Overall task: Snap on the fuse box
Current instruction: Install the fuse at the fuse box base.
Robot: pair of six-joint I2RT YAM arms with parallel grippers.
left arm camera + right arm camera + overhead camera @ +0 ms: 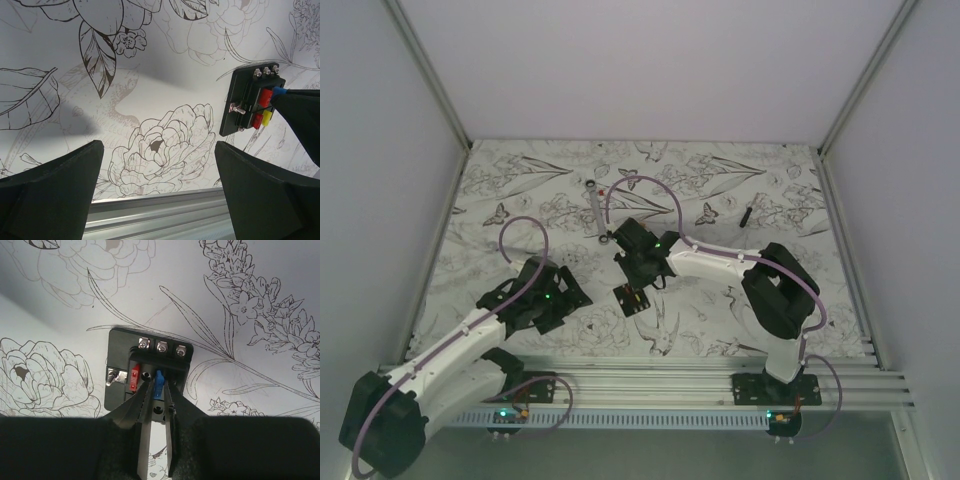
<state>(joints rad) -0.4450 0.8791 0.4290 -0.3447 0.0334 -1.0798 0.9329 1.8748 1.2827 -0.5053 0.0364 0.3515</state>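
The fuse box [631, 298] is a small black block lying flat on the flower-print mat at mid-table. The right wrist view shows the fuse box [120, 345] with three screws along its top, a red fuse [134, 378] and a blue fuse [158, 382]. My right gripper [157, 385] hangs right over it, its jaws slightly parted on either side of the blue fuse. In the left wrist view the fuse box [245, 105] lies at the right, with red and yellow fuses showing. My left gripper [157, 150] is wide open and empty, left of the box.
A long silver wrench [597, 210] lies behind the fuse box. A thin black stick [747, 214] is at the back right. An aluminium rail [670, 385] runs along the near edge of the mat. Grey walls enclose the table on three sides.
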